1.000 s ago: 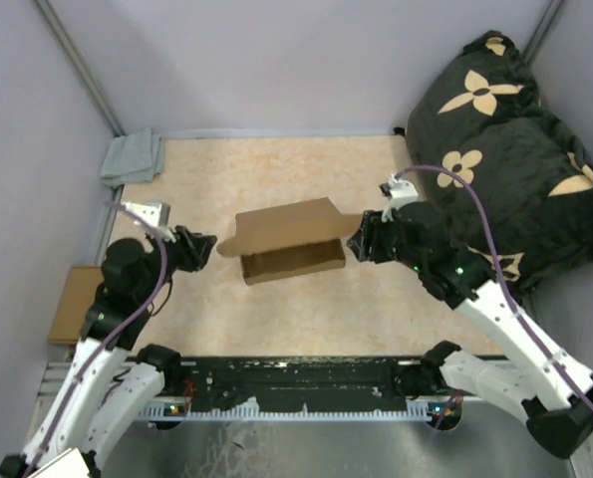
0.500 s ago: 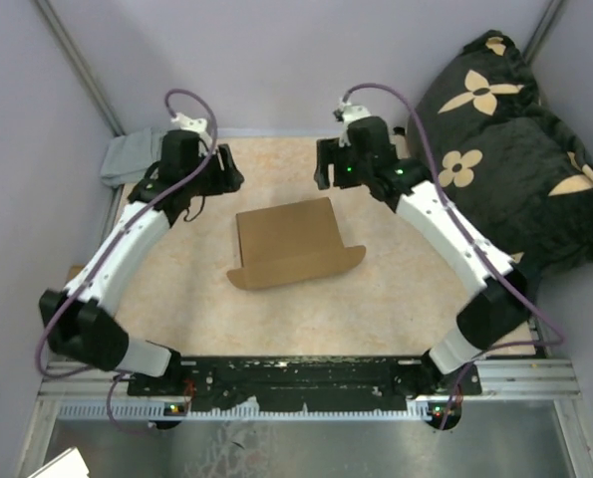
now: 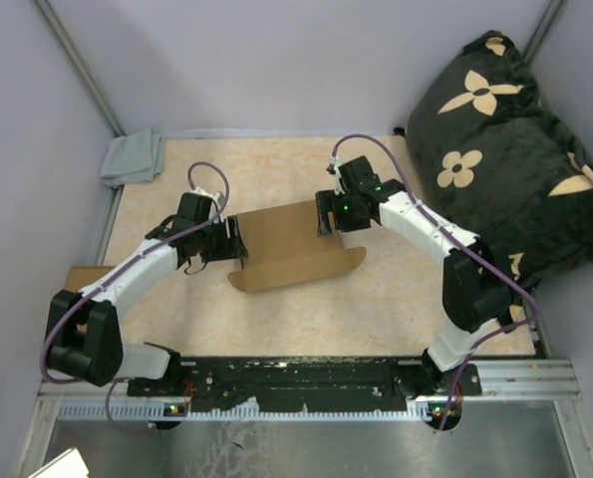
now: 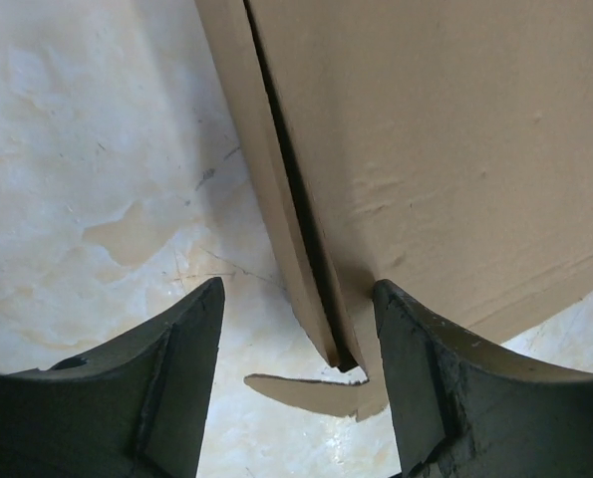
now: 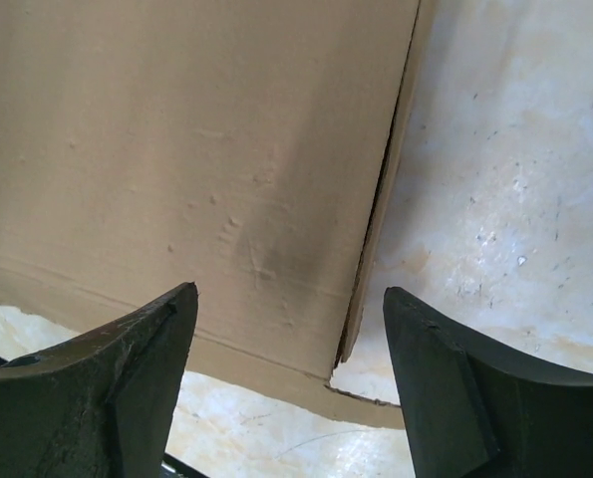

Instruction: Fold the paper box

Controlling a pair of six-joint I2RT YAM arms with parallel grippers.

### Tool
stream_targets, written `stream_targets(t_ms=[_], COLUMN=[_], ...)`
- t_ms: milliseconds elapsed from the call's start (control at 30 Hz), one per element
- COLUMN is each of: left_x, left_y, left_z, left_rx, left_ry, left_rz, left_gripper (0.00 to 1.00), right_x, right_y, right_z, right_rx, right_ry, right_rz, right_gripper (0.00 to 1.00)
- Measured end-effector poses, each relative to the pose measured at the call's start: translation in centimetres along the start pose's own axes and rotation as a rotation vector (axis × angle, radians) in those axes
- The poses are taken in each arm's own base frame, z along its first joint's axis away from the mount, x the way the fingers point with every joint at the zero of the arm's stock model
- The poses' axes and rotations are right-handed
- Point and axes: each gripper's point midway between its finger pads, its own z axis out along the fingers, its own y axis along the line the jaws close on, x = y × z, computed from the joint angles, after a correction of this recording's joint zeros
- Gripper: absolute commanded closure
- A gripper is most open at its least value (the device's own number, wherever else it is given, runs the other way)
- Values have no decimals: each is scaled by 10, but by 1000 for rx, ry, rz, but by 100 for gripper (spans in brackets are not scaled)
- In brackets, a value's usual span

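Brown paper box (image 3: 288, 239) lies mid-tabletop, closed, plain top face up. Its rounded front flap (image 3: 301, 271) sticks out flat toward the near edge. In the left wrist view the box's L side shows a dark slit btw two cardboard layers.

L gripper (image 3: 232, 240) is at the box's L edge, jaws wide. That edge sits btw the fingers (image 4: 166, 378) w/ gaps both sides, nothing pinched. R gripper (image 3: 325, 213) is at the box's R edge, toward its far end, jaws also wide. The edge runs btw its fingers (image 5: 455, 388), not clamped. Whether either gripper touches the cardboard: can't tell.

Tabletop (image 3: 276, 169) is beige, mottled. Grey cloth (image 3: 133, 157) in far-L corner. Black flower-print pillow (image 3: 505, 139) past the R edge. Smaller cardboard piece (image 3: 75, 279) at the L edge, partly hidden by the L arm.
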Motion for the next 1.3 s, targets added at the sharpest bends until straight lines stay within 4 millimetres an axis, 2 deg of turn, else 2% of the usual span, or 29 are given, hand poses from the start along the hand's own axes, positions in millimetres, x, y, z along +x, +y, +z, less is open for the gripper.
stream_targets(t_ms=[200, 400, 467, 633, 800, 900, 1000, 1100, 1267, 1300], left_x=[15, 5, -8, -60, -117, -151, -178, -182, -158, -154], left_y=[3, -5, -10, -25, -25, -23, -20, -17, -6, -5], left_z=[13, 37, 44, 64, 86, 98, 107, 116, 130, 131], left_rx=[31, 74, 89, 103, 92, 89, 86, 76, 38, 28], left_ry=[1, 5, -11, -69, -133, -170, -196, -177, -79, -71], left_rz=[3, 9, 21, 73, 94, 95, 91, 84, 64, 62], left_gripper=[32, 34, 34, 34, 35, 36, 36, 32, 22, 19], right_x=[13, 19, 18, 1, -37, -68, -91, -101, -107, -108], right_y=[-5, -16, -18, -21, -28, -31, -37, -41, -47, -48], right_z=[13, 36, 40, 51, 66, 76, 87, 94, 108, 109], right_rx=[-14, -31, -38, -49, -27, -2, 23, 44, 71, 74], right_ry=[39, 73, 72, 52, 12, -15, -38, -32, -15, -15], right_rz=[6, 28, 35, 46, 53, 54, 57, 63, 78, 80], right_gripper=[26, 29, 30, 32, 33, 33, 33, 31, 28, 24])
